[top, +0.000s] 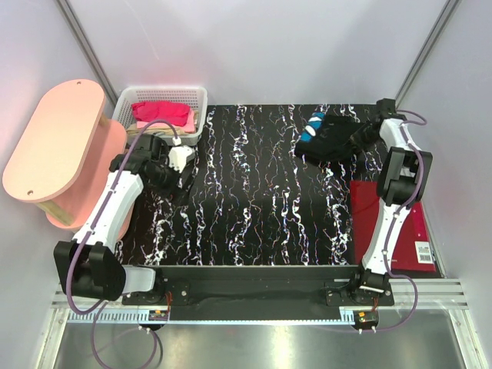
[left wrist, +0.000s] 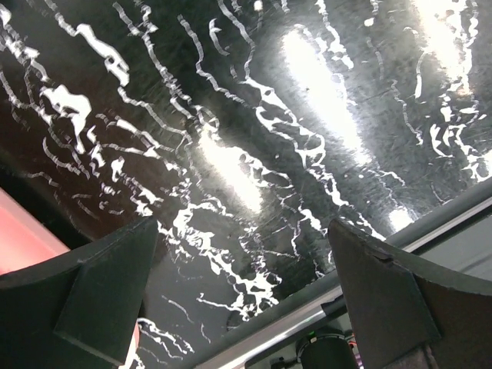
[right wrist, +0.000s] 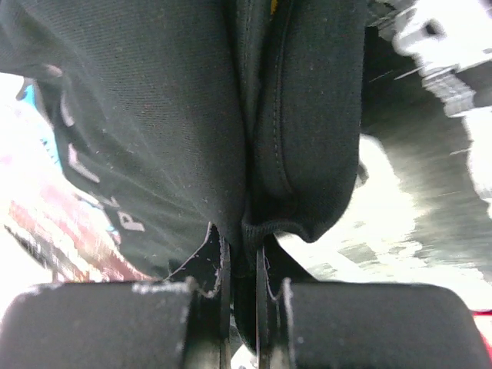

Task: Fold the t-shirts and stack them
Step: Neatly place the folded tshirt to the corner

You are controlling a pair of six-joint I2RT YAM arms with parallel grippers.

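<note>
The black t-shirt [top: 329, 137] hangs bunched over the back right of the marbled table. My right gripper [top: 363, 137] is shut on a fold of the black t-shirt [right wrist: 192, 115], with cloth pinched between the jaws of the right gripper [right wrist: 242, 265]. A dark red board with a barcode label lies flat at the right edge, partly under the right arm. A bright pink t-shirt [top: 160, 114] sits in the basket. My left gripper [top: 181, 158] hovers just in front of the basket; in its wrist view the left gripper [left wrist: 242, 284] is wide open over bare table, holding nothing.
A white mesh basket [top: 196, 96] stands at the back left corner. A tall pink oval stool [top: 54, 142] stands left of the table beside the left arm. The black marbled surface [top: 261, 200] stretches between the arms. White walls enclose the sides and back.
</note>
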